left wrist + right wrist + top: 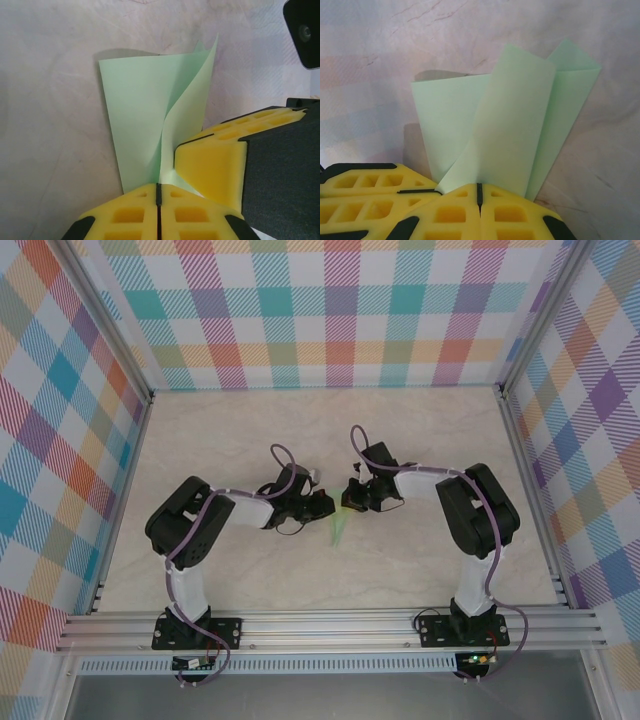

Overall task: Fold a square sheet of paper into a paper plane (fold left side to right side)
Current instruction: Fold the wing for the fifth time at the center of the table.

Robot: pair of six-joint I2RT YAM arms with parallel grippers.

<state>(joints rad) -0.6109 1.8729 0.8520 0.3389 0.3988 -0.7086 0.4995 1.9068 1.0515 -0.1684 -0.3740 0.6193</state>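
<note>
paper plane [145, 110], narrow end in left claw [158, 196], right claw [479, 194]

The left arm [195, 530] and right arm [480, 515] are built of bulky black joint housings joined by white links. A purple cable [430, 474] is looped along each arm. Each arm is carried on a black base plate [197, 630]. The left gripper [158, 192] and right gripper [479, 192] are faced with yellow foam pads [145, 200], moulded with rectangular pockets and edged in black.
</note>
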